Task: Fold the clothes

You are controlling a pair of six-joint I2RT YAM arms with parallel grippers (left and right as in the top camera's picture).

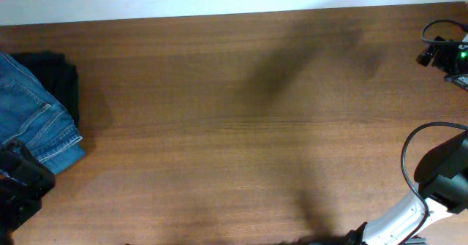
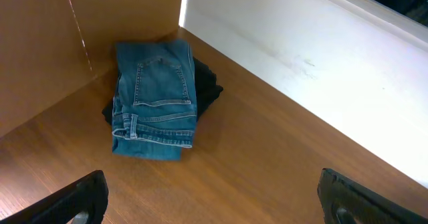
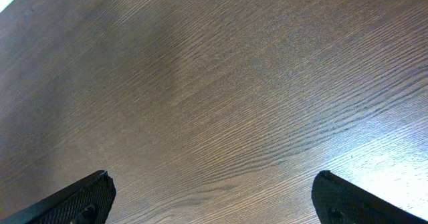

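Note:
The clothes, blue denim jeans (image 1: 36, 117), lie folded in a compact stack at the table's far left edge, back pocket and waistband up. In the left wrist view the jeans (image 2: 155, 97) rest on a black garment (image 2: 210, 87) in the corner. My left gripper (image 2: 214, 200) hovers a short way in front of them, open, with only bare wood between its fingers (image 2: 83, 197). In the overhead view the left arm (image 1: 18, 179) sits just below the jeans. My right gripper (image 3: 214, 197) is open over bare table at the back right, far from the jeans.
The black garment (image 1: 62, 73) sticks out behind the jeans. A brown cardboard wall (image 2: 40, 43) and a white wall (image 2: 321, 70) close off the corner. My right gripper, with a green light (image 1: 446, 51) and cable, hovers at the back right. The right arm (image 1: 398, 216) fills the front right corner.

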